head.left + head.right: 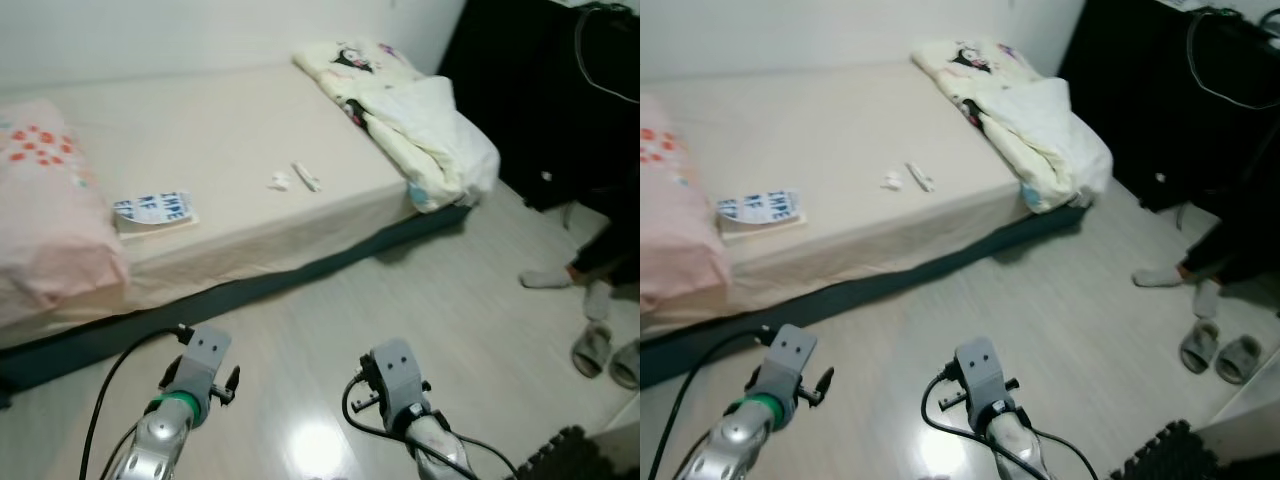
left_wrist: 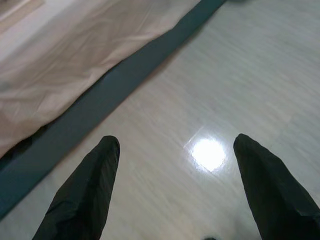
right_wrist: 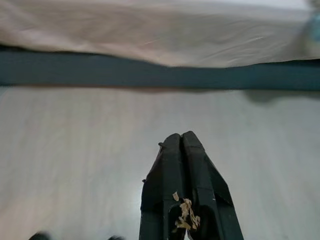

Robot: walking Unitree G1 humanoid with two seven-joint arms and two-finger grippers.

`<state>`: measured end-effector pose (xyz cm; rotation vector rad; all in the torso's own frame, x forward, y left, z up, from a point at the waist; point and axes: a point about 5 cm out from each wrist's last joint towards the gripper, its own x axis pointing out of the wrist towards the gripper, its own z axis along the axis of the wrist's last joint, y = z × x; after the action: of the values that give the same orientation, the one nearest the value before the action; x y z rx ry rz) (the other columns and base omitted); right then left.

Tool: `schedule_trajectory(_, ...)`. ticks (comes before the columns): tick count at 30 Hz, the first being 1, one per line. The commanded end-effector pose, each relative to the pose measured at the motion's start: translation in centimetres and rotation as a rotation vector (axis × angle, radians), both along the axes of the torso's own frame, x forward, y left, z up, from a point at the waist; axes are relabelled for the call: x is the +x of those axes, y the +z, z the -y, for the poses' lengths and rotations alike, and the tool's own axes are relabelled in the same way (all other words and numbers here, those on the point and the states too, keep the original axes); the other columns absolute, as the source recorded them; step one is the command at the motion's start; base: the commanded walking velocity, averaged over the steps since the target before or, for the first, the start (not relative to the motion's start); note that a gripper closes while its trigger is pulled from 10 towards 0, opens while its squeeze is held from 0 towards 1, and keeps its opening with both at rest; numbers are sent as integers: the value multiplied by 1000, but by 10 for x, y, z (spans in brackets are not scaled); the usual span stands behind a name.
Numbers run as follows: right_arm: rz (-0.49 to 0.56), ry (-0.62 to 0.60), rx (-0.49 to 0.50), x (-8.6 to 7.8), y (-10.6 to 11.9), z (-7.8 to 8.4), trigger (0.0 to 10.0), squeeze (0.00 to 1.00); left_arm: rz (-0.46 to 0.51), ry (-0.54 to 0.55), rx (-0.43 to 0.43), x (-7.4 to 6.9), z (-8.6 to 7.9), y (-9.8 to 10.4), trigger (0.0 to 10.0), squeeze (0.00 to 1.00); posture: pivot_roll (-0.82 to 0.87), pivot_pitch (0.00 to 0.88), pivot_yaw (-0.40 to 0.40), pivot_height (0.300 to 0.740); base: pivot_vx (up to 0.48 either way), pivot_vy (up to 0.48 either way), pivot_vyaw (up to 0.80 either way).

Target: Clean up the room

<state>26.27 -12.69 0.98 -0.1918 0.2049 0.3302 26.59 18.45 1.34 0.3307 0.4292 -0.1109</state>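
— Looking from the left side, what do you see first?

— A pink pillow at the left end of the bed. Next to it a booklet lies flat. Further right are two small white scraps, and then a bunched blanket at the far right end.

— And the grippers?

— The left gripper hangs over the floor with its fingers spread wide, holding nothing. The right gripper is pressed closed, also over the floor, with some crumbs stuck on it.

— Which arm is closer to the booklet?

— I think the left one. The booklet lies ahead of it and a little to the left, up on the bed, its long side running roughly along the bed's front edge.
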Motion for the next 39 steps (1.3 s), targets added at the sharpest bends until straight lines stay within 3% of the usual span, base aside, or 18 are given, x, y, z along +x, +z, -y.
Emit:
schedule_trajectory(1, -29, -23, 4, -5, -8, 4, 10000, 0, -19, 1, -1, -6, 1, -8, 10000, 0, 50, 32, -43, 740, 0, 0, -800)
schedule_trajectory(14, 1, -72, 5, -6, -10, 13, 10000, 0, 26, -46, -22, -4, 10, -12, 10000, 0, 65, 19, -64, 740, 0, 0, -800)
schedule_trajectory(22, 5, -191, 74, 1, -10, 14, 10000, 0, 75, -135, -6, 15, 11, 5, 10000, 0, 51, 4, 48, 740, 0, 0, -800)
schedule_trajectory(30, 11, -206, 85, 0, -10, 10, 10000, 0, 84, -140, 6, 25, 6, 10, 10000, 0, 42, 0, 62, 740, 0, 0, -800)
schedule_trajectory(39, 18, -217, 76, 0, -11, 17, 10000, 0, 84, -155, -19, 26, 13, 9, 10000, 0, 37, 0, 57, 740, 0, 0, -800)
